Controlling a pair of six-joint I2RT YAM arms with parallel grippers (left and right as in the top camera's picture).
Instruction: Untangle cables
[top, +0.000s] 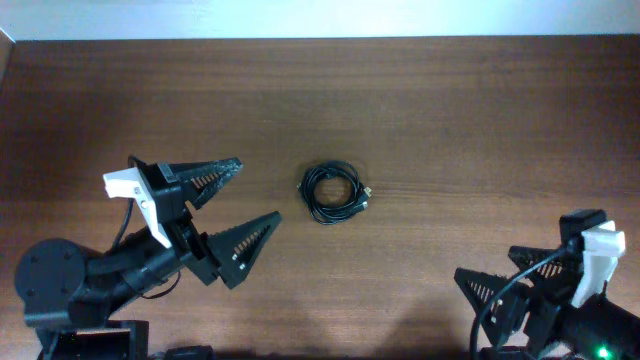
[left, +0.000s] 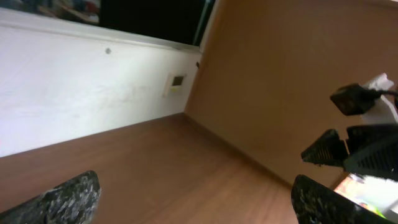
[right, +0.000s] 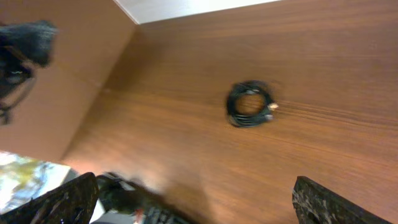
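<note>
The cables (top: 333, 192) lie coiled on the table (top: 450, 100), just beyond the left gripper (top: 260, 187). Its fingers are spread and empty, as are the right gripper's (right: 194, 180). The left should probably pinch one outer loop, not the whole coil.

I see the cables (top: 332, 192) as one small bundle: thin black cord wound into a tight, roughly round coil with an open middle. It lies flat on the table (top: 450, 100), about midway across it. The loops overlap closely, and I cannot tell how many cords make up the coil or where they cross. A short end leaves the ring on its right side and finishes in a small pale plug (top: 368, 190) resting on the wood just beside the coil. My right wrist camera shows the same ring, slightly blurred.
</note>
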